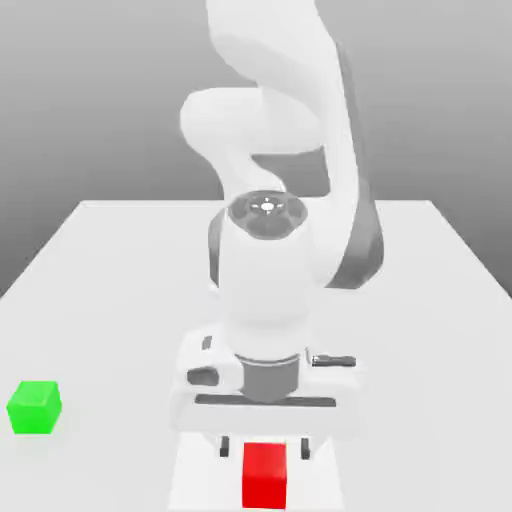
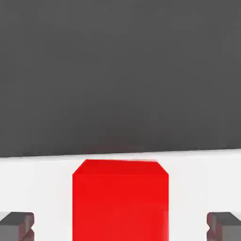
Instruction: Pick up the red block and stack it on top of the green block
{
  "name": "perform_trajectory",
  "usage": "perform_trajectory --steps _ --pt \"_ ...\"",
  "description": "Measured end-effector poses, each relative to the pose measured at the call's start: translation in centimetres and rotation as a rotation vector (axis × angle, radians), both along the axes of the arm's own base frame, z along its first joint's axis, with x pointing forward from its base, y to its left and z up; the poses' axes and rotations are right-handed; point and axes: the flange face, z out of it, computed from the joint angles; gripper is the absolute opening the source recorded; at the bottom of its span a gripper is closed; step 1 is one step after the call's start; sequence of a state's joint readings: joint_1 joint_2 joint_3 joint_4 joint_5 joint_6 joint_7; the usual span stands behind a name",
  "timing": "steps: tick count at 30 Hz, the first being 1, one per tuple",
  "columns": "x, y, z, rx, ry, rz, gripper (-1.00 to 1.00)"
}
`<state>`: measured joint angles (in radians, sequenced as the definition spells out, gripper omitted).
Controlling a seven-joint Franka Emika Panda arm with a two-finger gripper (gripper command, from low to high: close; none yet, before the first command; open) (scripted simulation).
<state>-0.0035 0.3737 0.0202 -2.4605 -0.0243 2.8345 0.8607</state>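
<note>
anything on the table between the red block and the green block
No. In the exterior view the white table between the red block and the green block is bare; the tool sits over the red block, not between them.

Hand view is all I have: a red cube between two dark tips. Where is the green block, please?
Observer: The green block sits alone near the exterior view's left edge, far from the red block.
Operator: Is anything stacked on it?
Observer: No, its top is bare.
Operator: Is the gripper already down at the red cube?
Observer: The gripper hangs low over the red block, jaws open, one on each side, not closed on it.
Operator: Is the red cube on the table?
Observer: Yes, it rests on the white table, at its near edge.
</note>
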Motion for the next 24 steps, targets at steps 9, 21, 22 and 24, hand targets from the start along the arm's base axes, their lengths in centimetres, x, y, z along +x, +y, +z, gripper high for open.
perform_trajectory --steps 9,21,22,24 --pt "0.1 0.0 1.9 0.0 0.0 0.0 -1.0" --pt "-6.8 -23.0 8.6 -0.008 0.001 -0.713 -1.0" --pt "-8.5 -25.7 8.8 -0.005 0.001 -0.807 -1.0" --pt "-11.2 -29.9 7.7 0.0 0.0 -0.96 -1.0"
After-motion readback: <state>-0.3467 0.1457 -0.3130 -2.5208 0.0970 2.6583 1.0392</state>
